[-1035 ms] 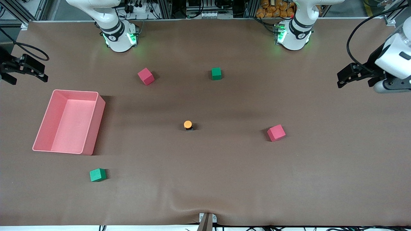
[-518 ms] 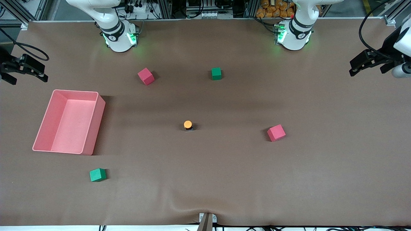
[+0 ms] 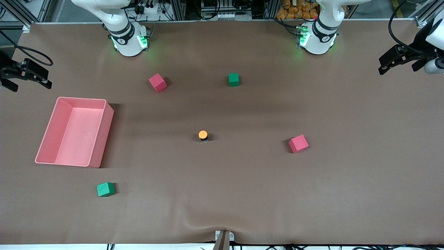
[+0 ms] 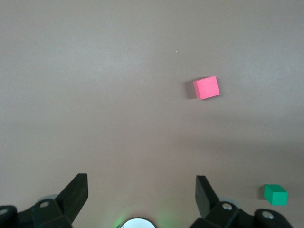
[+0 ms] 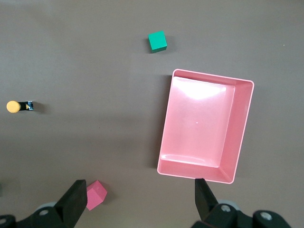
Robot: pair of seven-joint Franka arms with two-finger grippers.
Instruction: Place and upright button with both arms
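The button, an orange cap on a small black body, stands cap-up in the middle of the table; it also shows in the right wrist view. My left gripper hangs open and empty high over the table in front of the left arm's base, its fingers spread wide in its wrist view, where the button is out of view. My right gripper is open and empty over the right arm's end of the table, above the spot beside the pink bin.
A pink bin lies toward the right arm's end. Red cubes and green cubes are scattered around the button. The left wrist view shows a red cube and a green cube.
My left gripper has pulled back toward the left arm's end of the table and toward the bases, and has nearly stopped. The right arm and the button have not moved.
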